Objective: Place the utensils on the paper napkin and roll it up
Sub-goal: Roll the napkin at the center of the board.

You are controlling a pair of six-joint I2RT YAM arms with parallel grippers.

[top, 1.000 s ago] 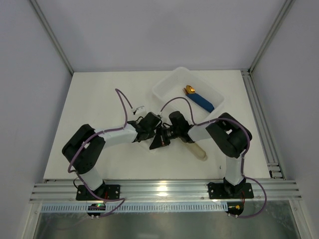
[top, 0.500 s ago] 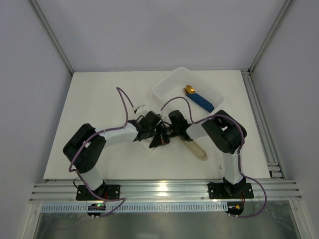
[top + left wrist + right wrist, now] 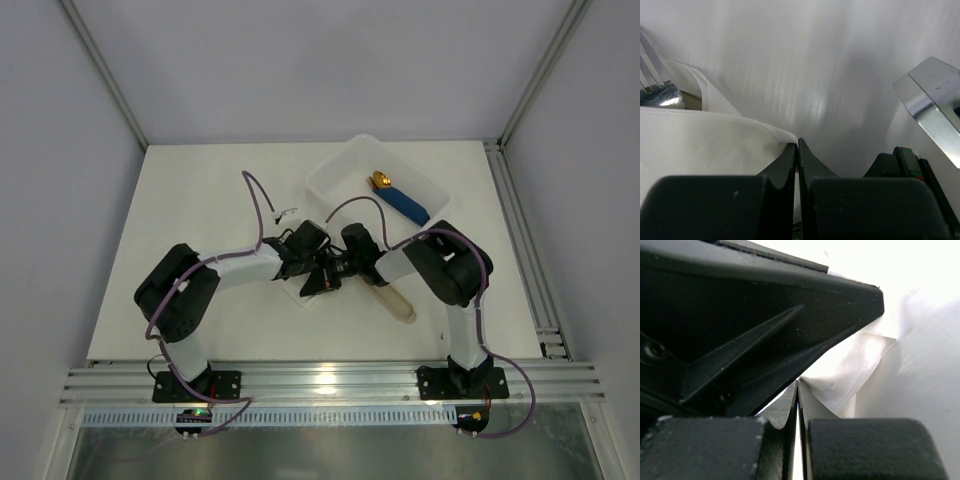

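Left tool (image 3: 798, 143): closed. Its two black fingers were pressed flat together, with the edge of the paper napkin (image 3: 700, 145) running into the tips, so it was pinching the paper.
Right tool (image 3: 797, 384): closed, fingers together. A fold of the napkin met its tips, but it could not be told whether paper was caught between them. The black body of the left tool filled the view just above it.
Paper napkin: lay near the middle of the table (image 3: 200, 200), a little toward the near edge, under the two tools where they met tip to tip. From above it was almost wholly hidden.
Utensils (image 3: 657, 80): fork tines showed in the left wrist view, lying in an open fold of the napkin, well to the side of the left tool's tips.
Change, left arm: over the last second its wrist had shifted slightly toward the right edge, its elbow had followed, and the purple cable (image 3: 258, 200) loop had swung the same way.
Change, right arm: its elbow had drawn in a little toward the table's middle; the tool stayed where it was.
Unchanged: the white tray (image 3: 335, 170) toward the far right corner with the blue-handled piece (image 3: 405, 203) inside, and the beige sleeve (image 3: 397, 300) near the near edge, just right of the tools.
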